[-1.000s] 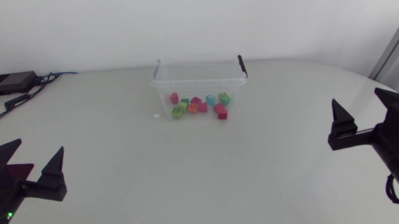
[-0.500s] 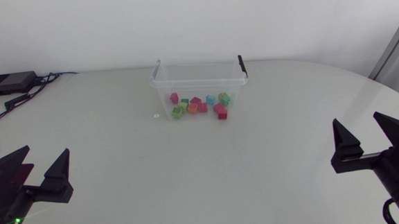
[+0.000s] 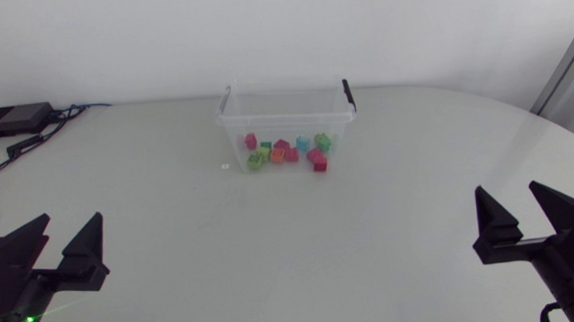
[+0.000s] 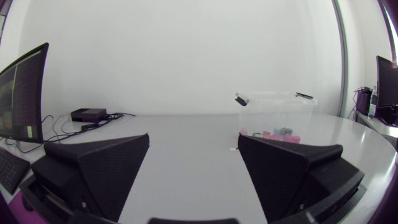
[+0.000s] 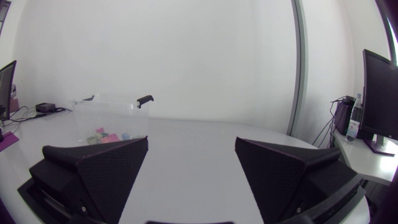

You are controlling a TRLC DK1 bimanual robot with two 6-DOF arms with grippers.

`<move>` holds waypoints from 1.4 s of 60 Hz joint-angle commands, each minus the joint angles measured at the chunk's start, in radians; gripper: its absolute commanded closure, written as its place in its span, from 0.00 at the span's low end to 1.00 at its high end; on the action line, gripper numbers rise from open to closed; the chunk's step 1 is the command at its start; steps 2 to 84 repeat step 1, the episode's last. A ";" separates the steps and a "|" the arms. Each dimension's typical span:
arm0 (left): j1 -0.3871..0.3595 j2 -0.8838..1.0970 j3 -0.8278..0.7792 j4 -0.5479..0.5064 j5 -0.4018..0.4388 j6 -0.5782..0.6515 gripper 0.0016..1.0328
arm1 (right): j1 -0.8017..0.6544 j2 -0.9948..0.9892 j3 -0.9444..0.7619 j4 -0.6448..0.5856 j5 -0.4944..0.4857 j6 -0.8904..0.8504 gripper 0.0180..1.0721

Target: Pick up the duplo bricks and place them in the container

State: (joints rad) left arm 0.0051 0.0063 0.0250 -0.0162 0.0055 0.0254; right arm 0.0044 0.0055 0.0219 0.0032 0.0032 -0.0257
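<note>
Both grippers had their fingers spread wide with nothing in them: the left gripper in the lower left of the frame, the right gripper in the lower right, well apart from everything, so I'd say parked rather than mid-pick. The duplo bricks were all piled inside the clear container at upper centre, so it looked like job done. A tiny white scrap lay just beside it, and a black box with cables sat upper left; neither seemed in an arm's way.

Clear glossy plastic container, matt smooth white table, textured matt black claw
</note>
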 commanded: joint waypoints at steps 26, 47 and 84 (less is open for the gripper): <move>-0.005 -0.006 -0.025 0.016 -0.006 -0.025 0.04 | -0.004 -0.006 -0.022 -0.003 -0.003 0.026 0.04; -0.005 -0.006 -0.025 0.016 -0.006 -0.025 0.04 | -0.004 -0.006 -0.022 -0.003 -0.003 0.026 0.04; -0.005 -0.006 -0.025 0.016 -0.006 -0.025 0.04 | -0.004 -0.006 -0.022 -0.003 -0.003 0.026 0.04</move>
